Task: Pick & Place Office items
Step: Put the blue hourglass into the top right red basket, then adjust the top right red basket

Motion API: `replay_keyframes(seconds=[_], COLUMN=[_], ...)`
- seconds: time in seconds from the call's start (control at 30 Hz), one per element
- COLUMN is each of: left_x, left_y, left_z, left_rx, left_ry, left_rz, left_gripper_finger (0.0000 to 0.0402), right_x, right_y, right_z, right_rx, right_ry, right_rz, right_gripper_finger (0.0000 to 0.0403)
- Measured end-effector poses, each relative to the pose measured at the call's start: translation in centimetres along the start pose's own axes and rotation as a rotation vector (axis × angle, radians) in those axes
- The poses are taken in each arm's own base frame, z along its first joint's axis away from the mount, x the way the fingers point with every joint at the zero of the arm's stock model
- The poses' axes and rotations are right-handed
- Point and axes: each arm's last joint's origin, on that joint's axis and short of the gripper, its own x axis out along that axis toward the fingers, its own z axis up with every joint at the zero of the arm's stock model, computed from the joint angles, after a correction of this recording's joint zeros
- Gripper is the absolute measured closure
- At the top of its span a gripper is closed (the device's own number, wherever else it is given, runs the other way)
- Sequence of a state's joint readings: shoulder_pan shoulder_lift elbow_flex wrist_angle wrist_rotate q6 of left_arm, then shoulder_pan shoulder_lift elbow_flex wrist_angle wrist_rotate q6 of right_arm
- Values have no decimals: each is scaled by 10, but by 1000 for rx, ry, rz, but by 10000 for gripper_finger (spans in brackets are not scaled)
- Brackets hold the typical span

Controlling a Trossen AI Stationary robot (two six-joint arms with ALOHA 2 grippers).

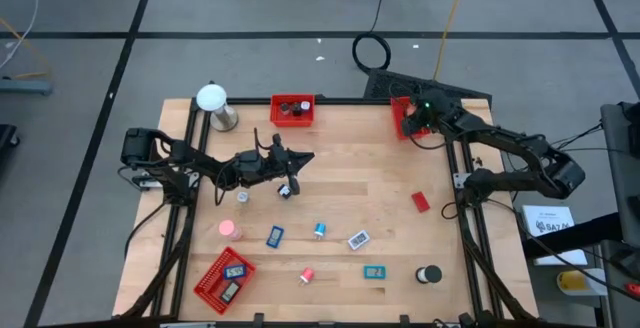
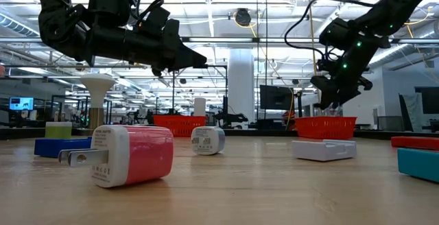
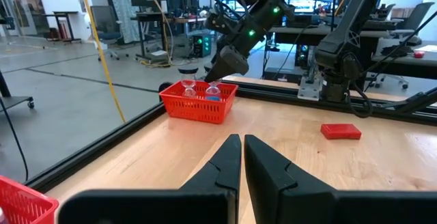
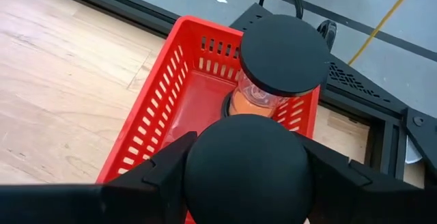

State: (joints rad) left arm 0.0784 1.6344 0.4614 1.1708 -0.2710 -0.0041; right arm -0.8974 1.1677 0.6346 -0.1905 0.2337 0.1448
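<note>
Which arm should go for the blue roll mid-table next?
Left. The left gripper hangs empty, fingers closed, near the blue roll; the right gripper reaches for a black round item in the far red tray.

A pink-and-white charger (image 2: 132,155) lies nearest on the wooden table (image 2: 260,191), both arms raised above.

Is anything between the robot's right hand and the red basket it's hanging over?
Nothing visible blocks it. The right gripper hangs right over the red basket at the table's far right corner, reaching for a round black object. Another black-lidded item already sits inside.
</note>
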Motion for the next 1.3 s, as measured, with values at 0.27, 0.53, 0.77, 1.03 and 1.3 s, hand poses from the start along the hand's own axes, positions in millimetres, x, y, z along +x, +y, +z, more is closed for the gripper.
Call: replay_keyframes(seconds=[0.27, 0.53, 0.77, 1.03, 1.3], left_x=[0, 0, 0, 0, 0], left_y=[0, 0, 0, 0, 0], left_z=[0, 0, 0, 0, 0], left_rx=[0, 0, 0, 0, 0], left_ry=[0, 0, 0, 0, 0], left_rz=[0, -1, -1, 0, 0], left_gripper_finger=[378, 378, 378, 378, 378], right_x=[11, 13, 9, -16, -53], right_y=[2, 2, 0, -4, -5], right_z=[-1, -1, 1, 9, 1], right_rx=[-10, -21, -24, -5, 2], right_ry=[10, 9, -17, -117, -136], right_rz=[-3, -35, -67, -61, -22], right_gripper_finger=[193, 162, 141, 130, 193])
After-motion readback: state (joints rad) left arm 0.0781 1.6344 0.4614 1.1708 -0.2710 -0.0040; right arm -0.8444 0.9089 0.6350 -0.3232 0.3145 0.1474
